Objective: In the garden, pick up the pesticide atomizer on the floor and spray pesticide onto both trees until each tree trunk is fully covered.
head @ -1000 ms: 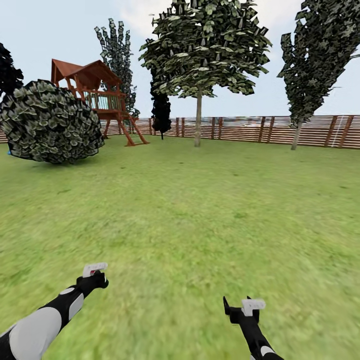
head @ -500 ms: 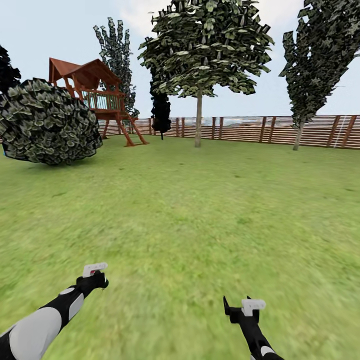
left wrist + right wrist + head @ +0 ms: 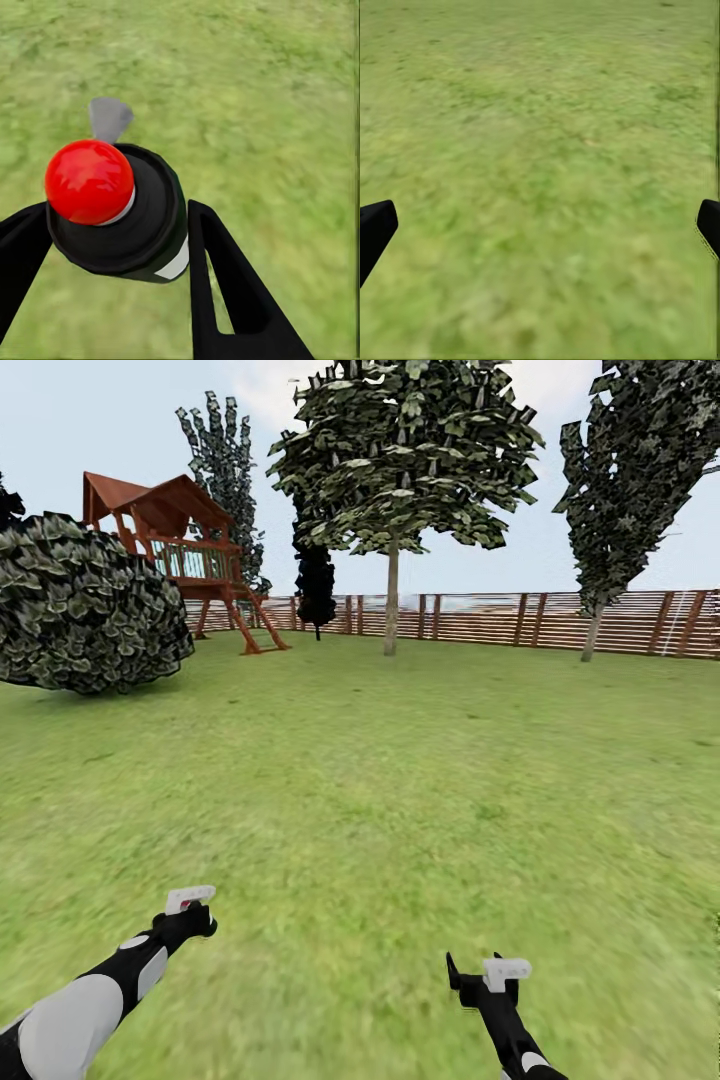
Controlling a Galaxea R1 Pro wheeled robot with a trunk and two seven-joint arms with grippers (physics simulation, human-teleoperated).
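Your left gripper (image 3: 112,232) was clenched on the pesticide atomizer (image 3: 124,214): in the left wrist view the dark bottle with its red cap sat between the two black fingers (image 3: 225,285), a white label patch showing at its lower edge. In the head view that gripper (image 3: 190,908) sat at the lower left of the frame, over the lawn (image 3: 400,780). Your right gripper (image 3: 485,975) sat at the lower right, released, its fingertips wide apart at the two edges of the right wrist view with only grass between them. Two trees stood by the wooden fence (image 3: 620,622): one trunk (image 3: 391,600) at upper centre, another (image 3: 592,635) at the upper right. A round bush (image 3: 85,605) and a playhouse (image 3: 170,540) occupied the upper left.
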